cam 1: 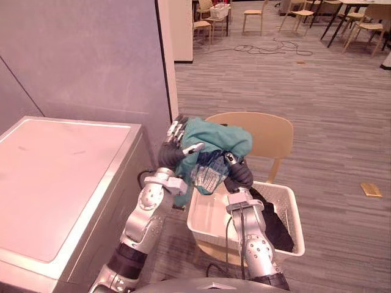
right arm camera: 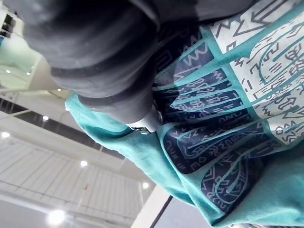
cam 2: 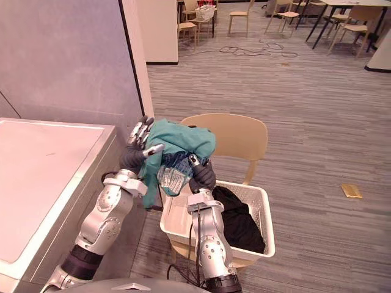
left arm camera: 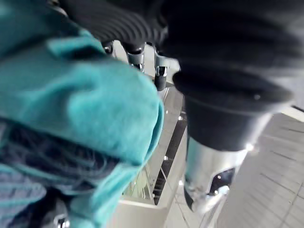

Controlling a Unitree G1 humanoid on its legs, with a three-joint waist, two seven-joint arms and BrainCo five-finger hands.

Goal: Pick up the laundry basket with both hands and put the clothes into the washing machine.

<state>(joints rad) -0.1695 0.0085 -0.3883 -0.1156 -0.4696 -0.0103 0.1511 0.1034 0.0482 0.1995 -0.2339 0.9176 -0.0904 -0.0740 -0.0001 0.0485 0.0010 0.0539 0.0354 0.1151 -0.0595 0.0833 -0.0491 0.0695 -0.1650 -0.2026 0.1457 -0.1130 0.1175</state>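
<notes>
Above the white laundry basket [cam 1: 288,204], which sits on a tan chair [cam 1: 269,131] just beside the washing machine [cam 1: 61,177] with its lid down, the right hand holds a bunched teal garment [cam 1: 217,139] up, the left hand open beside it. The eye views give that layout and a black garment [cam 1: 275,223] lying in the basket. The right wrist view gives the teal garment's dark-blue-and-white patterned panel [right arm camera: 228,104] from close up. The left hand [cam 1: 173,152] presses the bundle's side, fingers [cam 1: 176,129] straight and fully spread, thumb laid on the cloth. The right hand [cam 1: 239,176] sits under the bundle with its fingers buried in cloth, so their state cannot be told.
</notes>
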